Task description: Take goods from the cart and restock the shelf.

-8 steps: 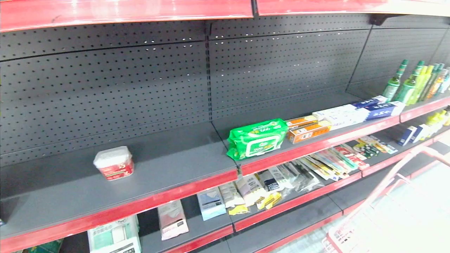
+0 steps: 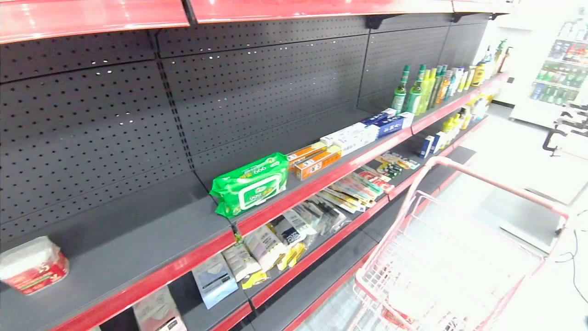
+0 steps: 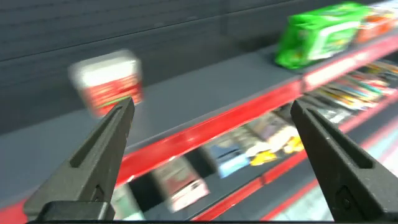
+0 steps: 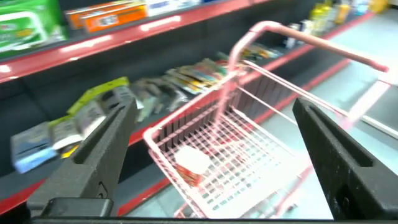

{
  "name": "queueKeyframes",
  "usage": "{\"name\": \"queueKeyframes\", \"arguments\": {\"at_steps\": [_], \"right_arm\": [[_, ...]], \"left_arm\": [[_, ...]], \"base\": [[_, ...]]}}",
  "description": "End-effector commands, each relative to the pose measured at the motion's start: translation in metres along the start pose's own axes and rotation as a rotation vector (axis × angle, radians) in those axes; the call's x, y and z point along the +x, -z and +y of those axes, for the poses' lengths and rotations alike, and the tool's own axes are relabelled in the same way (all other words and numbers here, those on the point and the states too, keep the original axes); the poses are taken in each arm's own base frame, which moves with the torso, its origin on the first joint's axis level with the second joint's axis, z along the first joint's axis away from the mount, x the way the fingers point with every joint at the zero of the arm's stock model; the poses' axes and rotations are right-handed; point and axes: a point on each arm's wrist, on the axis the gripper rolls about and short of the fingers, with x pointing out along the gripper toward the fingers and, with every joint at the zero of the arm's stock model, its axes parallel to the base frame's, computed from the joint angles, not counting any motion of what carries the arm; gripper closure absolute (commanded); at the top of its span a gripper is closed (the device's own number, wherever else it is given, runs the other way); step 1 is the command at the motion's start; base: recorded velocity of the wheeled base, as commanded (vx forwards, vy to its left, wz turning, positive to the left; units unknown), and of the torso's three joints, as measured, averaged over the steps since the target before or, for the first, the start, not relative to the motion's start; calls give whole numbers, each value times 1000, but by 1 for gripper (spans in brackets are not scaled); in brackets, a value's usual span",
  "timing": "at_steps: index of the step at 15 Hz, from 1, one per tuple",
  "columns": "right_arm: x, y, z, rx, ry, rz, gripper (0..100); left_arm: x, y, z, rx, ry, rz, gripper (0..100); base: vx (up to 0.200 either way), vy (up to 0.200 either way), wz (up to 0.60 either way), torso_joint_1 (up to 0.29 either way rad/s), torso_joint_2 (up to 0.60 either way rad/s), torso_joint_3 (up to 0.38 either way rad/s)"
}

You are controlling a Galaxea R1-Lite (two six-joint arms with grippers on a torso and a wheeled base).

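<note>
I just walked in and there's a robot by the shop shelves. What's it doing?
It is restocking a shop shelf from a pink cart. Both its arms are empty right now. The left gripper is open and faces the shelf, where a red-and-white tub and a green wipes pack sit. The right gripper is open above the cart, which has one white-and-red item inside.

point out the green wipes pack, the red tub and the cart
green wipes pack (image 2: 251, 185), head view, on its front label
red tub (image 2: 39, 278), head view, on its red side band
cart (image 2: 487, 181), head view, on its top handle bar
</note>
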Motion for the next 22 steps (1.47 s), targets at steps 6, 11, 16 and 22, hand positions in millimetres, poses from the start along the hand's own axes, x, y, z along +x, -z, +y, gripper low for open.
{"name": "queueKeyframes", "arguments": {"at_steps": [6, 11, 16, 22], "right_arm": [[3, -1, 0, 4, 6, 38, 0], [82, -192, -3, 249, 136, 19, 0], [253, -55, -4, 98, 84, 815, 0], [291, 33, 32, -138, -293, 1048, 0]], "left_arm": [[0, 0, 0, 0, -1, 1, 0], [0, 0, 0, 0, -1, 1, 0], [0, 0, 0, 2, -1, 1, 0], [0, 0, 0, 2, -1, 1, 0]], "base": [[0, 0, 0, 0, 0, 0], [0, 0, 0, 0, 0, 0], [0, 0, 0, 0, 0, 0], [0, 0, 0, 0, 0, 0]]}}
